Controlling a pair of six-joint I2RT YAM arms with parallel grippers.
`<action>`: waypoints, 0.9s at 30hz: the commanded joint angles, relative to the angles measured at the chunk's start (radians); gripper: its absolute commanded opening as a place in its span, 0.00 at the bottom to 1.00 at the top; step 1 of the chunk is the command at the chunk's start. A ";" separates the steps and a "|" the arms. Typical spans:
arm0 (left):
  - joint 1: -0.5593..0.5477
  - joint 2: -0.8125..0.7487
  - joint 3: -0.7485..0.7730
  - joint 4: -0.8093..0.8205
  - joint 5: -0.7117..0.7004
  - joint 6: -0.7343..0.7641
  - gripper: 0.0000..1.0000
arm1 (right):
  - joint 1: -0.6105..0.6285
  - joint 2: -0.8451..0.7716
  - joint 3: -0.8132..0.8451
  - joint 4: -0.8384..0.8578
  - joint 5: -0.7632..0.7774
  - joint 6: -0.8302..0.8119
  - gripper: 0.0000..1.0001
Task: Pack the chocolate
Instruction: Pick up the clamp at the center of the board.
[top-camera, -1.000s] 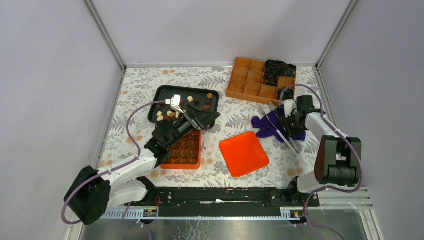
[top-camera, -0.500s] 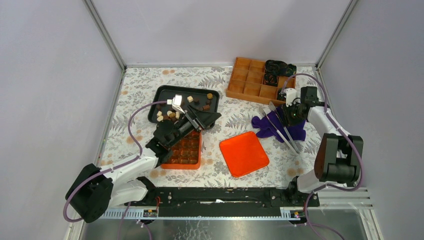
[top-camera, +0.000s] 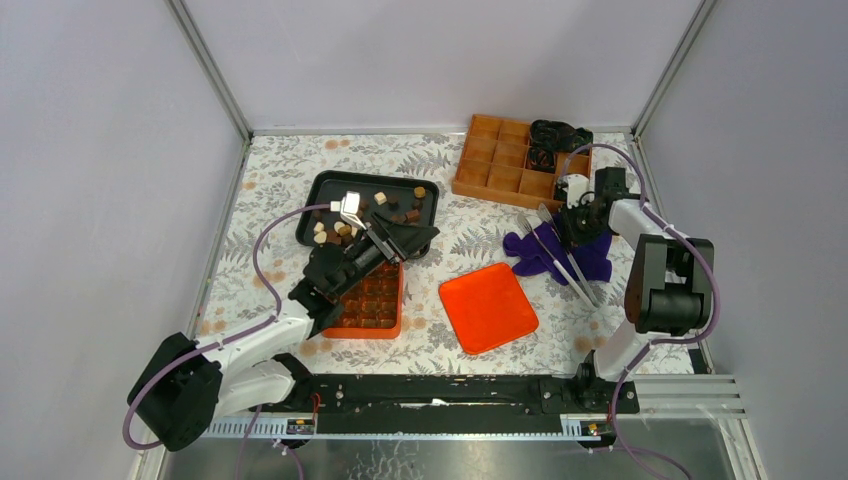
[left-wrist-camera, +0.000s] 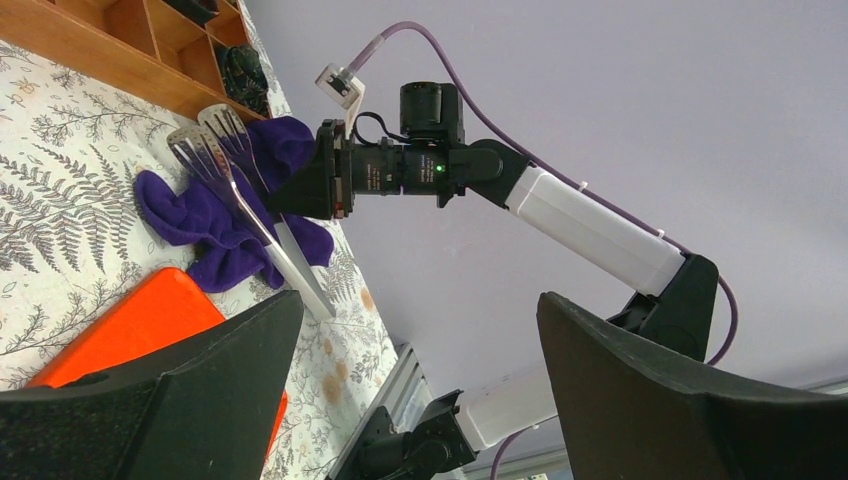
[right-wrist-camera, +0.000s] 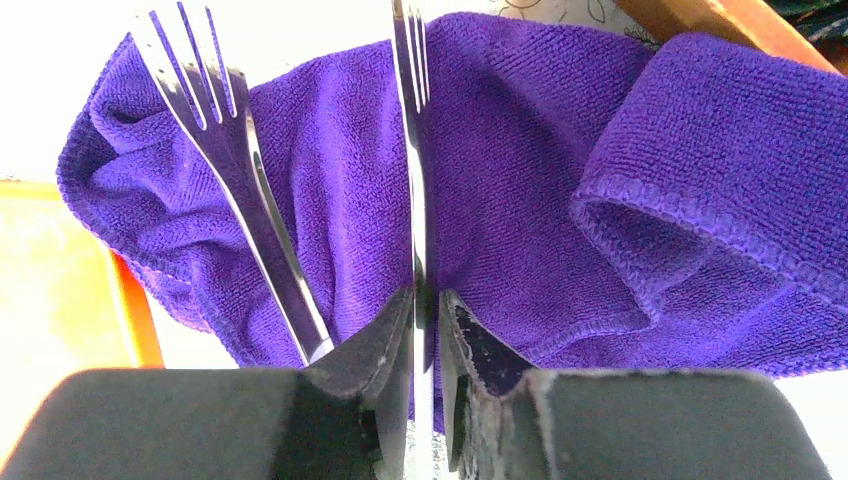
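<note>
1. Fern-printed table covering (top-camera: 440, 170), enclosed by pale grey walls.
2. Orange compartment box (top-camera: 365, 333), nearest the arm bases and left of centre. Its cells are empty.
3. Orange square lid (top-camera: 488, 307), lying flat just right of the box and not touching it.
4. Left gripper (top-camera: 420, 243), hovering over the box's far edge and the near right corner of the black tray. In the left wrist view its fingers are spread wide (left-wrist-camera: 418, 300). Its position has hardly changed from half a second ago.
5. Black tray (top-camera: 380, 179), just beyond the box. Loose chocolate pieces in dark brown, light brown and cream are scattered over it.
6. Purple cloth (top-camera: 592, 262), crumpled, right of centre. Metal tongs (top-camera: 560, 258) with fork-shaped tips lie across it, where they lay a second ago.
7. Right gripper (top-camera: 570, 228), low at the cloth's far side. The right wrist view shows its fingers closing on one arm of the tongs (right-wrist-camera: 425, 300). Since a second ago the arm's elbow has drawn leftward and away from the near edge.
8. Wooden divided organiser (top-camera: 500, 165), far right. Black-and-green bundles (top-camera: 555, 135) fill its right-hand compartments.
</note>
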 joint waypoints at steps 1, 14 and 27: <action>0.001 0.007 -0.001 0.061 -0.008 0.001 0.94 | 0.013 0.006 0.018 0.034 0.007 0.008 0.20; 0.002 0.031 0.014 0.066 0.011 -0.003 0.94 | 0.016 -0.011 -0.001 0.029 0.034 0.000 0.08; 0.001 0.068 -0.026 0.272 0.033 -0.051 0.93 | 0.015 -0.242 0.112 -0.132 -0.098 0.025 0.00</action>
